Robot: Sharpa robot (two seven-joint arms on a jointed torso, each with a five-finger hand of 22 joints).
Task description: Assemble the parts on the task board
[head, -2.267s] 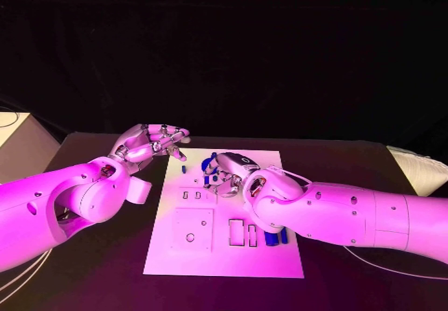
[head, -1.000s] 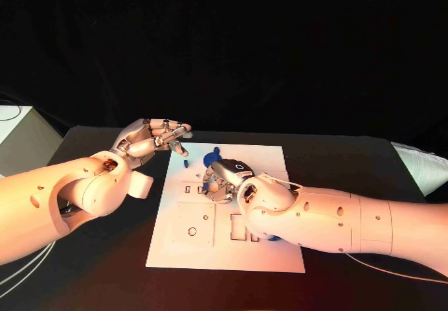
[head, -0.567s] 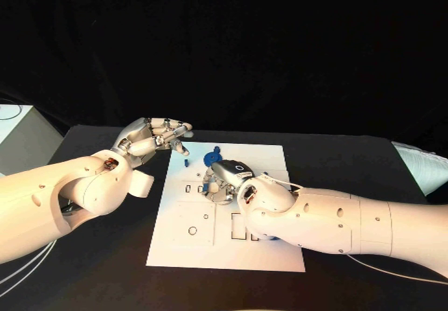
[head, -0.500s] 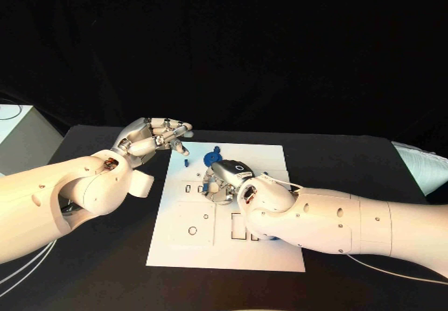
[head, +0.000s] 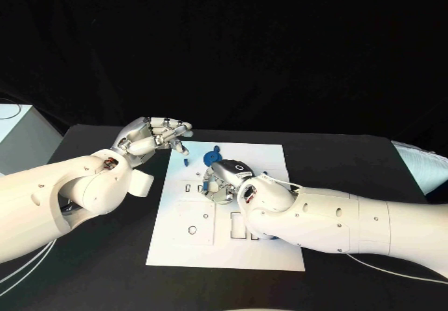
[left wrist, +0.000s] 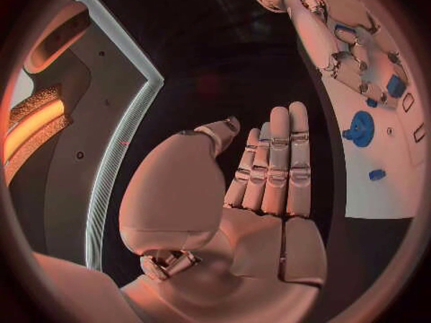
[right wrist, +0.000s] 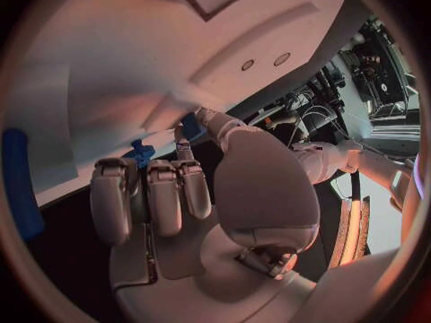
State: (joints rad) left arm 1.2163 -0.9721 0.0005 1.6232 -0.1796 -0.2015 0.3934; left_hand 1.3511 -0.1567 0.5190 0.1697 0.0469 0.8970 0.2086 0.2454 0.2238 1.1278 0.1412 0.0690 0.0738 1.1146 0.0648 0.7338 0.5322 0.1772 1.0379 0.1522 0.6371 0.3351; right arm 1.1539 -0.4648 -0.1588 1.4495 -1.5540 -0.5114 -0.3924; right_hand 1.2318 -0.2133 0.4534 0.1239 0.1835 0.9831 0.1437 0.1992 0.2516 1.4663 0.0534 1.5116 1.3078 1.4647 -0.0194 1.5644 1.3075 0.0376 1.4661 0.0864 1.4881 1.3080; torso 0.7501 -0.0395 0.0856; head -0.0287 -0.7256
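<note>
The white task board lies mid-table. My right hand hovers low above its middle, fingers curled down over the slots. A small blue part is pinched between its thumb and a fingertip. A blue gear-shaped part stands just beyond that hand, with a small blue peg to its left. My left hand hovers above the board's far left corner, fingers loosely bent, holding nothing. A long blue part lies on the board beside the right arm.
More blue parts peek out from under my right forearm near the board's rectangular cut-outs. A pale box stands off the table's left edge. A white object lies at the right edge.
</note>
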